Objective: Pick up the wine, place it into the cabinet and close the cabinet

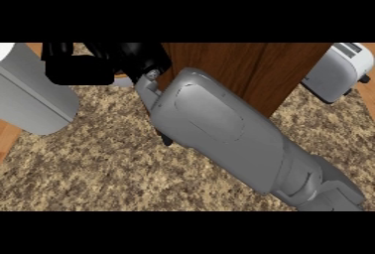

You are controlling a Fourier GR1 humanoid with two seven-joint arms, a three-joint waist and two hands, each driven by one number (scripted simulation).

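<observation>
My right forearm (234,144) runs from the lower right up to the top left. Its black right hand (139,55) sits at the left edge of the brown wooden cabinet (249,69) and partly covers it. I cannot make out how that hand is set or whether it holds anything. No wine bottle shows in this view. A grey, cylinder-like object stands on the counter at the left edge. A black shape (77,69) beside it merges with the right hand.
A silver toaster (338,69) stands at the top right on the speckled stone counter (110,168). A small brown and grey thing (122,79) peeks out under the black hand. The counter's wooden edge (6,136) shows at the left.
</observation>
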